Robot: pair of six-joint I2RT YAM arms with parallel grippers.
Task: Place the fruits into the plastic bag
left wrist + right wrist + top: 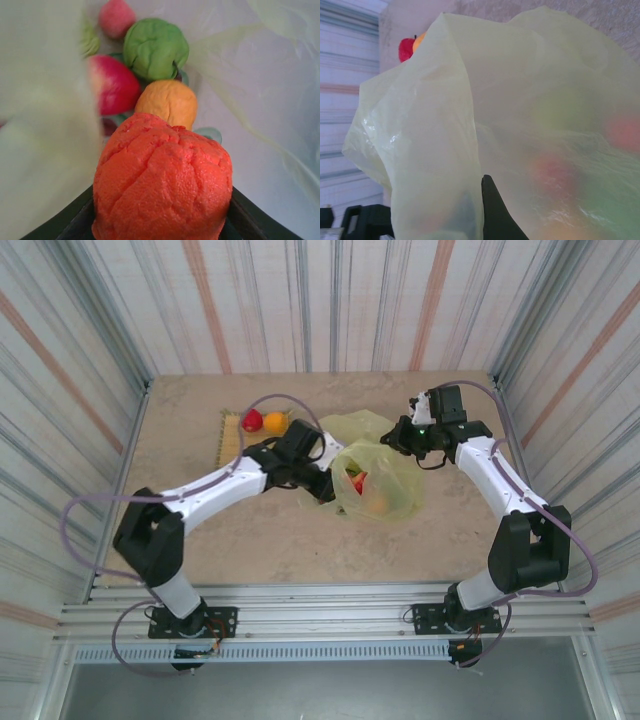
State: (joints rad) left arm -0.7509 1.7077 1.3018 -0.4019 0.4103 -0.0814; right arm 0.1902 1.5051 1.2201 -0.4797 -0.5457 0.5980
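My left gripper (335, 480) reaches into the mouth of the pale yellow-green plastic bag (378, 478) and is opening around a wrinkled red-orange fruit (162, 185); its dark fingers (247, 215) show beside that fruit. Ahead of it, inside the bag, lie an orange fruit (167, 102), a green fruit (155, 47), a red fruit (114, 85) and a pinkish-red one (116, 17). My right gripper (405, 435) is shut on the bag's far-right edge, with one black finger (495, 215) against the film (520, 100). A red fruit (252, 420) and an orange fruit (275, 422) rest on the mat.
A square yellow-tan woven mat (230, 440) lies at the back left of the table (200, 540), left of the bag. Striped walls (90, 390) enclose the table on three sides. The left arm (220, 485) stretches across the table's middle.
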